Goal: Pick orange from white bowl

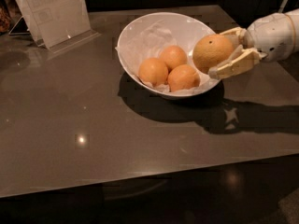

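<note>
right now, orange (213, 53): up in the air at the right edge of the white bowl (140, 29), clear of the fruit inside, dark stem dot facing up.
fingers (236, 64): closed around the orange from the right, one pale finger under its near side, the other behind its top; nothing else in them.
grip: to my eye only the fruit's right half is caught, the left half bulging free.
bowl contents: three smaller oranges (153, 71) huddled low on crinkled paper (156, 34).
arm (273, 34): white, reaching in from the right, above the desk (93, 134).
risk one: the round, smooth skin could roll out of the fingers if the arm jerks; the fruit would drop onto the rim or the desk and roll away.
risk two: a low sideways pull could clip the rim and tip the slanted bowl.
far off: a clear sign stand (56, 13) at the back left, well apart.
</note>
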`<state>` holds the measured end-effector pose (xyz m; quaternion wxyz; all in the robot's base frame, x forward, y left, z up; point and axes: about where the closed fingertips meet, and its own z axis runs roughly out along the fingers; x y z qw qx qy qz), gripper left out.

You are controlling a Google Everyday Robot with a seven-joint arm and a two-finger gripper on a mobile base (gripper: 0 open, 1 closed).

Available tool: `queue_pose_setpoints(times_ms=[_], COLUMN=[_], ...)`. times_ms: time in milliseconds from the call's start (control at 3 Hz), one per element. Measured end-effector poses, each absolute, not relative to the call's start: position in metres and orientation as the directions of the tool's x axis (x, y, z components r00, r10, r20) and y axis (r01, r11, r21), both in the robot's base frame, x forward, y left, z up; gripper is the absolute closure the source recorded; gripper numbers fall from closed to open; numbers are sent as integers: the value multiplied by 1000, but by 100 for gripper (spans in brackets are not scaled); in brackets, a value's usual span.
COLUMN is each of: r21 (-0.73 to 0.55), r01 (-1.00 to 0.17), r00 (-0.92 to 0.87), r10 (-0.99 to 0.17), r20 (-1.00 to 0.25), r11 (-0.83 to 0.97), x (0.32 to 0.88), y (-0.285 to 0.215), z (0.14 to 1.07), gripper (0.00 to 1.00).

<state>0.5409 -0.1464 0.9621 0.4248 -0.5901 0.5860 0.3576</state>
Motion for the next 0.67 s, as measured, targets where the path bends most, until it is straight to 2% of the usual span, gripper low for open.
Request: queue_pose_setpoints(times_ms=[333, 667], r21=[-33, -31], r01=[-997, -996], r00=[7, 1], r10=[-328, -328], r20=[-945, -945], r11=[75, 86], x=[499, 499], y=[-167, -170], z=[966, 964], gripper=[100, 100])
